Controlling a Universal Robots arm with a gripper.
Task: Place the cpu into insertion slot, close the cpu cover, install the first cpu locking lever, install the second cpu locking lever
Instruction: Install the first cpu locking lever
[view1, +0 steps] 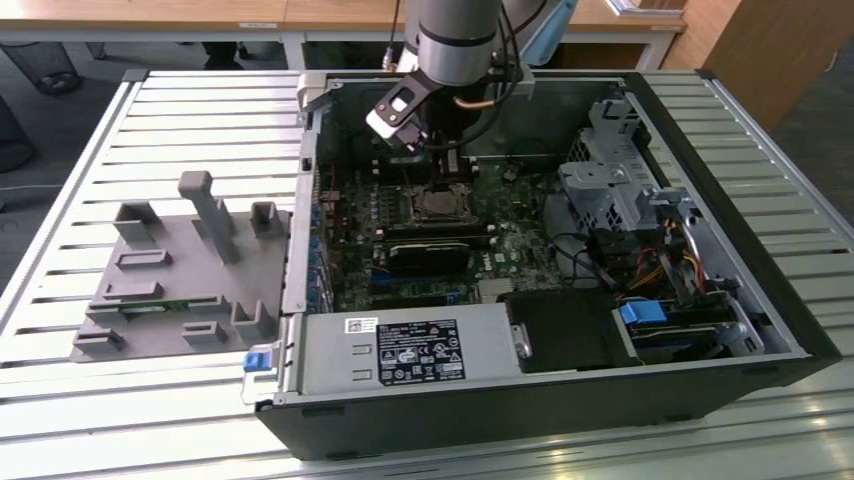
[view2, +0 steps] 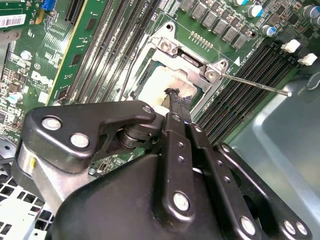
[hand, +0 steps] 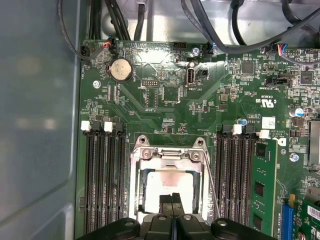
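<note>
Some cpu surface (inside the cpu cover) hides behind the pincer.

Power supply sticker: on the case's near edge, print too small to read.
Motherboard: tiny white lettering, illegible.
Barcode sticker: board's edge, unreadable.

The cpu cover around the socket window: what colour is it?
The cpu cover is shiny silver metal against the green board; it shows best in the first wrist view.
</note>
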